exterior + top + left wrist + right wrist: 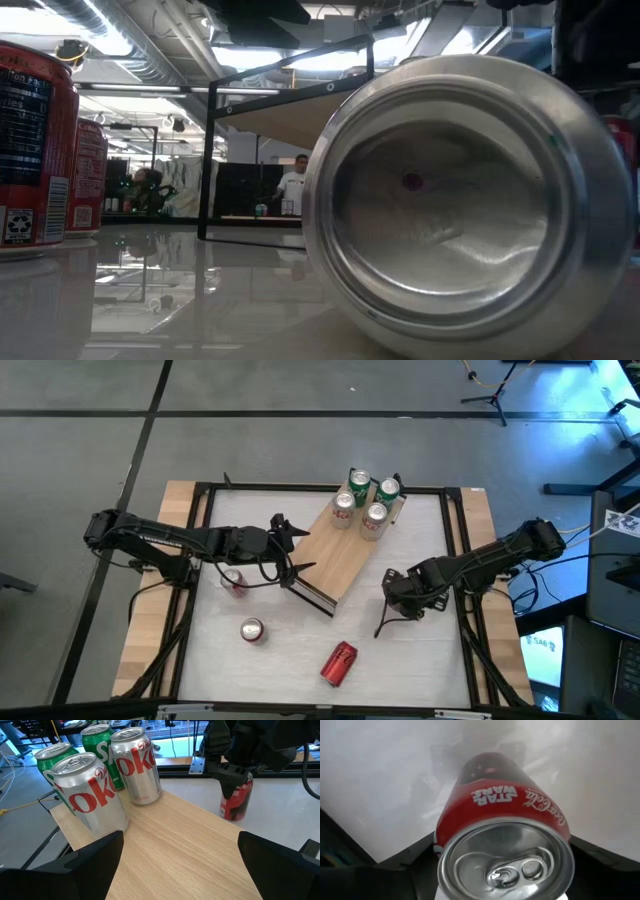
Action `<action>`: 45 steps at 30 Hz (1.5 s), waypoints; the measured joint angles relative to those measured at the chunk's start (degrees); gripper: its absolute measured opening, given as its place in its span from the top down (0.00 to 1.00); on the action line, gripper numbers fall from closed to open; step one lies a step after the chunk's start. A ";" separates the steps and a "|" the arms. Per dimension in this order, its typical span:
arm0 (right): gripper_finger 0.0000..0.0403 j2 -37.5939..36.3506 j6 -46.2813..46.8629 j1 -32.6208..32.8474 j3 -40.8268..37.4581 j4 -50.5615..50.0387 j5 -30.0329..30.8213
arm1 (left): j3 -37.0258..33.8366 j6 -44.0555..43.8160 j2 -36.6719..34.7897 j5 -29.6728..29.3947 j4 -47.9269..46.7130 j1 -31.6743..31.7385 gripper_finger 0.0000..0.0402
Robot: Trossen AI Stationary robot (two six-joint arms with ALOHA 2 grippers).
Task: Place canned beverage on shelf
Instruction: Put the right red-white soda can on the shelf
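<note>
The shelf [335, 555] is a light-wood board lying slantwise at the table's middle, with several green and silver cans [360, 500] standing on its far end [95, 785]. My right gripper [400, 598] points down over an upright red can [502, 802] that stands on the table to the right of the shelf [235, 802]. Its fingers stand on either side of the can's upper part, open. My left gripper [180, 860] hovers open over the shelf's near end [295, 550], with nothing between its fingers. My right gripper comes at the red can from above, one finger [422, 855] on each side of its upper wall [447, 827]. The can's own rim hides the place where they would meet, so I cannot tell whether they touch. The can stands upright on the table.
Under my left arm stands a red can [233, 580], and a second one [251, 630] stands nearer the front. A third red can [338, 663] lies on its side at the front, its bottom [470, 200] filling the low view. Black frame rails [460, 560] border the table.
</note>
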 joint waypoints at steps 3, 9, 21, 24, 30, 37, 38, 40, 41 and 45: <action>0.21 0.00 7.82 0.00 0.00 0.08 -0.28 | 0.00 -0.02 0.00 0.00 0.01 0.00 0.04; 0.24 0.00 24.77 0.00 0.02 0.06 -1.60 | 0.00 -0.02 0.00 0.00 -0.01 -0.01 0.04; 0.24 0.00 59.33 0.00 0.04 0.26 -4.73 | 0.00 -0.02 0.00 0.46 -0.03 -0.04 0.04; 0.24 0.00 67.93 0.00 0.04 0.32 -5.05 | 0.00 -0.02 0.00 0.46 -0.04 -0.04 0.04; 0.24 0.00 80.78 0.00 0.04 0.56 -5.94 | 0.00 0.00 0.00 0.46 -0.04 -0.04 0.04; 0.24 0.00 81.70 0.00 0.04 0.81 -5.88 | 0.00 0.02 0.00 0.46 -0.04 -0.04 0.04; 0.24 0.00 81.70 0.00 0.04 0.85 -5.82 | 0.00 0.02 0.00 0.46 -0.04 -0.04 0.04; 0.24 0.00 81.67 0.00 0.04 0.97 -5.80 | 0.00 0.03 0.00 0.45 -0.04 -0.04 0.04; 0.24 0.00 81.54 0.00 0.04 1.12 -5.78 | 0.00 0.04 0.00 0.45 -0.04 -0.04 0.04; 0.24 0.00 81.37 0.00 0.02 2.19 -5.34 | 0.00 0.04 0.00 0.46 -0.04 -0.04 0.04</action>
